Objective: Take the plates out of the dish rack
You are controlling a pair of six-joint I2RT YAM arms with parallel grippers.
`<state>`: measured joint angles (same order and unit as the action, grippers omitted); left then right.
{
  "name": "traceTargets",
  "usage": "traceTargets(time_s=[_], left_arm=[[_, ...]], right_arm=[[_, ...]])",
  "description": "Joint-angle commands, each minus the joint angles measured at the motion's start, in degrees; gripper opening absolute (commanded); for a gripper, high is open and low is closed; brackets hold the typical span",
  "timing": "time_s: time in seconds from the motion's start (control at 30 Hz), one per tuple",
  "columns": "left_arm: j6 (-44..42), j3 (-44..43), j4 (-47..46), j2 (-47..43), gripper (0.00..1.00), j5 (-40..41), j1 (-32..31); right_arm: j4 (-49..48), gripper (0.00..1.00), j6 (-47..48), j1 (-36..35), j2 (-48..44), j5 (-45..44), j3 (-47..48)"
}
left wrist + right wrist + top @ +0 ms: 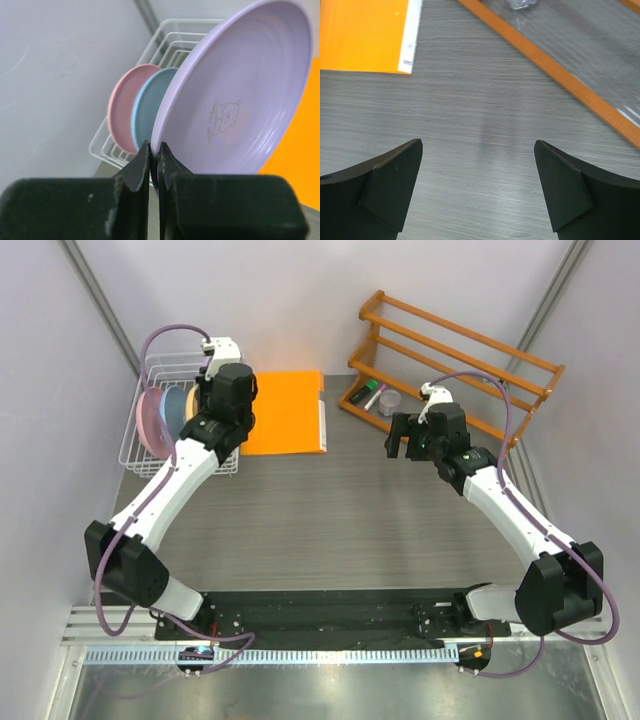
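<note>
The pink plate (pixel 120 107) and blue plate (pixel 145 107) stood upright in the rack (pixel 170 35). The left gripper (pixel 154 155) was clamped on the rim of the lavender plate (pixel 235 95), just beside them. Lifting it straight up with a firm grip should keep it off the wires and neighbours. The left arm (pixel 190 475) reached forward over the rack. The right gripper (pixel 478 144) hovered above the table (pixel 485 100), jaws apart and empty.

R jaws wide over grey tbl (pixel 480 125)
</note>
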<state>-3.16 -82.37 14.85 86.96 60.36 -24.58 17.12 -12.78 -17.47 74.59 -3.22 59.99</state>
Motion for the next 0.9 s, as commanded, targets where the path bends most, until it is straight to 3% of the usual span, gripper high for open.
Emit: traceTargets(time_s=[0.0, 0.1, 0.13, 0.43, 0.77, 0.87], left_arm=[[11.75, -3.32, 10.71, -3.55, 0.00, -20.46, -0.65], [18.09, -2.36, 13.01, -3.46, 0.00, -31.06, -1.08], [19.32, -1.92, 13.01, -3.11, 0.00, -38.14, -1.35], [30.49, 5.81, 6.51, -2.41, 0.00, -58.49, -2.14], [35.06, 11.17, 0.63, -3.02, 0.00, -64.14, -3.55], [35.50, 11.53, 0.18, -2.85, 0.00, -65.45, -3.81]], right_arm=[[-4.11, 1.00, -2.60, -0.19, -0.50, 7.69, 0.92], [-7.27, 1.00, -6.55, -0.19, 0.55, 13.05, 0.92], [-8.41, 1.00, -7.26, -0.19, 0.82, 14.98, 0.83], [-16.86, 1.00, -14.73, -0.19, 4.33, 24.32, -1.10], [-18.79, 0.98, -15.79, -0.10, 8.64, 26.42, -2.42], [-18.71, 0.87, -15.35, -0.19, 9.35, 27.13, -2.51]])
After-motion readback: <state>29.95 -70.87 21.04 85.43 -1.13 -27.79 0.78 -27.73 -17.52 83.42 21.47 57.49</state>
